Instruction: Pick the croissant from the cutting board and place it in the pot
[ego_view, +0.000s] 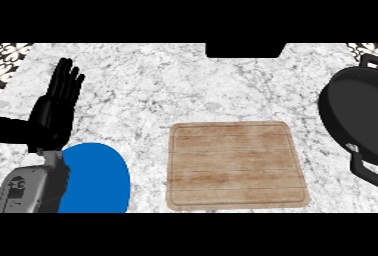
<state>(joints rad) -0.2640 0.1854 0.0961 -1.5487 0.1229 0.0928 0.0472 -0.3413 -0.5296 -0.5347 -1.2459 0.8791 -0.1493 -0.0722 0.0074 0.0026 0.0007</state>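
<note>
Croissant unseen; cutting board (236, 165) bare, pot (347, 110) right.

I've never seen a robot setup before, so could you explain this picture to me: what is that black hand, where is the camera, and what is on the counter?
The camera sits in the robot's head and looks steeply down at a white and grey marble counter. At the left, a grey forearm ends in the robot's black left hand; its fingers are straight and point up, so it is resting and holds nothing. The right hand is not in view. In the middle lies a square light wooden cutting board, and nothing shows on it; no croissant is visible anywhere. Beside the forearm is a round blue plate, partly hidden by it. At the right edge you see part of a black pot with a handle. A dark object sits at the far edge; I cannot tell what it is.
</note>
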